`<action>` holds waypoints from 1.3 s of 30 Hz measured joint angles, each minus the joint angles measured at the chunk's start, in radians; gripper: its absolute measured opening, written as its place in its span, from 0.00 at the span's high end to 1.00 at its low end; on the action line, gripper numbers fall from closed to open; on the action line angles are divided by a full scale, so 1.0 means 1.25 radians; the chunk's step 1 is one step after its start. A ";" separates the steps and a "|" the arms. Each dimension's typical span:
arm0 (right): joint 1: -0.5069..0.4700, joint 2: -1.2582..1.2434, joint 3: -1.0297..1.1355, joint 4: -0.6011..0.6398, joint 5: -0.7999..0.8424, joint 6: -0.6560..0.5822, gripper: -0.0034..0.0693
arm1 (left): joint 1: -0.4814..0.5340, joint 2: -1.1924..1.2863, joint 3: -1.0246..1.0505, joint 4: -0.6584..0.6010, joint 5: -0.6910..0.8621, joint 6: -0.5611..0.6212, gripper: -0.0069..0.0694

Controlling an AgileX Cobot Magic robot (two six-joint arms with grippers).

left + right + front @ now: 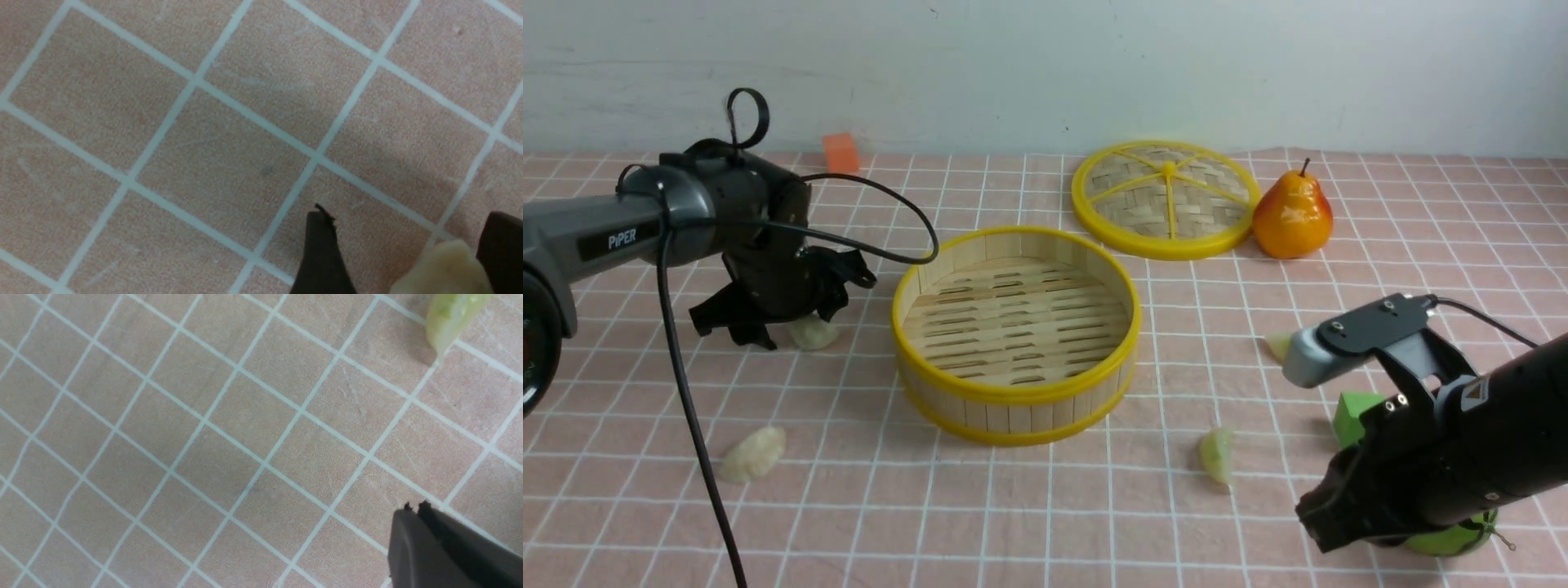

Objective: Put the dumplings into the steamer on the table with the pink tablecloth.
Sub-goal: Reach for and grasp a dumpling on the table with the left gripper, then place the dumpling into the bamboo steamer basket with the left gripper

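Left gripper (410, 212) spread wide astride a cream dumpling (441, 269) lying lengthwise left-to-right, right gripper (416, 506) pinched closed

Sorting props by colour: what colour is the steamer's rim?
Yellow. The steamer rim shows best in the front view.

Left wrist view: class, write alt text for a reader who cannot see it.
A cream-white dumpling lies between the dark jaws of the open left gripper, close to one of them. Beneath is the pink tablecloth with its white grid.
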 joint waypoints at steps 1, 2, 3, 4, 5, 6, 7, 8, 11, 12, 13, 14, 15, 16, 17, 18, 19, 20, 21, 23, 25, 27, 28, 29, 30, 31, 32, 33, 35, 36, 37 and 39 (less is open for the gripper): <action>0.000 0.000 0.000 0.000 0.001 -0.001 0.93 | 0.000 -0.002 0.000 -0.013 0.002 0.022 0.32; 0.000 0.000 0.000 0.000 0.001 -0.001 0.93 | 0.000 -0.008 0.000 -0.045 0.010 0.062 0.37; 0.000 0.000 0.000 0.000 0.001 -0.001 0.93 | 0.000 -0.011 0.000 -0.064 0.017 0.087 0.40; 0.000 0.000 0.000 0.000 0.001 -0.001 0.93 | 0.000 -0.015 0.000 -0.082 0.019 0.103 0.42; 0.000 0.000 0.000 0.000 0.001 -0.001 0.93 | 0.000 -0.021 0.001 -0.108 0.024 0.141 0.48; 0.000 0.000 0.000 0.000 0.001 -0.001 0.93 | 0.000 -0.026 0.001 -0.122 0.025 0.161 0.51; 0.000 0.000 0.000 0.000 0.001 -0.001 0.92 | 0.000 -0.029 0.001 -0.134 0.026 0.186 0.54; 0.000 0.000 0.000 0.000 0.000 -0.001 0.92 | 0.000 -0.031 0.001 -0.141 0.026 0.207 0.55; 0.000 0.000 0.000 0.001 -0.002 -0.001 0.92 | 0.000 -0.027 0.001 -0.147 0.027 0.236 0.55; 0.000 0.000 0.000 0.001 -0.002 -0.001 0.92 | 0.000 -0.024 0.001 -0.147 0.027 0.240 0.55; 0.000 0.000 0.000 0.001 -0.002 -0.001 0.92 | 0.000 -0.020 0.000 -0.146 0.025 0.242 0.55; 0.000 0.000 0.000 0.002 -0.002 -0.001 0.92 | 0.000 -0.019 0.000 -0.143 0.024 0.243 0.55; 0.000 0.000 0.000 0.003 -0.002 -0.001 0.92 | 0.000 -0.019 0.000 -0.141 0.023 0.246 0.55; 0.000 0.000 0.000 0.003 -0.003 -0.001 0.92 | 0.000 -0.019 0.000 -0.141 0.023 0.246 0.55; 0.000 0.000 0.000 0.003 -0.003 -0.001 0.92 | 0.000 -0.019 0.000 -0.141 0.021 0.246 0.55; 0.000 0.000 0.000 0.004 -0.004 -0.002 0.92 | -0.001 -0.019 0.000 -0.141 0.021 0.246 0.55; 0.000 0.000 0.000 0.004 -0.005 -0.004 0.92 | -0.001 -0.019 0.000 -0.140 0.021 0.247 0.55; 0.000 0.000 0.000 0.004 -0.007 -0.012 0.92 | -0.001 -0.022 0.000 -0.140 0.020 0.250 0.55; 0.000 0.000 0.000 0.004 -0.007 -0.014 0.92 | -0.001 -0.027 0.001 -0.141 0.021 0.253 0.55; 0.000 0.000 0.000 0.004 -0.007 -0.019 0.92 | -0.002 -0.044 0.005 -0.145 0.022 0.264 0.55; 0.000 0.000 0.000 0.005 -0.007 -0.021 0.91 | -0.004 -0.082 0.008 -0.166 0.028 0.286 0.55; 0.000 0.000 0.000 0.008 -0.007 -0.022 0.91 | -0.009 -0.126 0.008 -0.183 0.028 0.310 0.55; 0.000 0.000 0.000 0.015 -0.007 -0.022 0.91 | -0.016 -0.155 0.008 -0.188 0.028 0.325 0.55; 0.000 0.000 0.000 0.019 -0.008 -0.022 0.91 | -0.029 -0.180 0.008 -0.194 0.028 0.342 0.55; 0.000 0.000 0.000 0.021 -0.010 -0.022 0.91 | -0.040 -0.194 0.007 -0.198 0.028 0.356 0.55; 0.000 0.000 0.000 0.021 -0.010 -0.022 0.91 | -0.047 -0.197 0.007 -0.200 0.028 0.360 0.55; 0.000 0.000 0.000 0.021 -0.014 -0.022 0.91 | -0.077 -0.212 0.007 -0.211 0.027 0.390 0.55; 0.000 0.000 0.000 0.021 -0.015 -0.022 0.91 | -0.098 -0.214 0.007 -0.217 0.027 0.408 0.55; 0.000 0.000 0.000 0.021 -0.019 -0.022 0.91 | -0.134 -0.208 0.007 -0.220 0.017 0.431 0.56; 0.000 0.000 0.000 0.021 -0.019 -0.022 0.91 | -0.152 -0.197 0.007 -0.221 0.004 0.438 0.56; 0.000 0.000 0.000 0.022 -0.019 -0.022 0.91 | -0.167 -0.184 0.007 -0.220 -0.012 0.441 0.56; 0.000 0.000 0.000 0.023 -0.019 -0.022 0.91 | -0.182 -0.158 0.007 -0.213 -0.042 0.442 0.56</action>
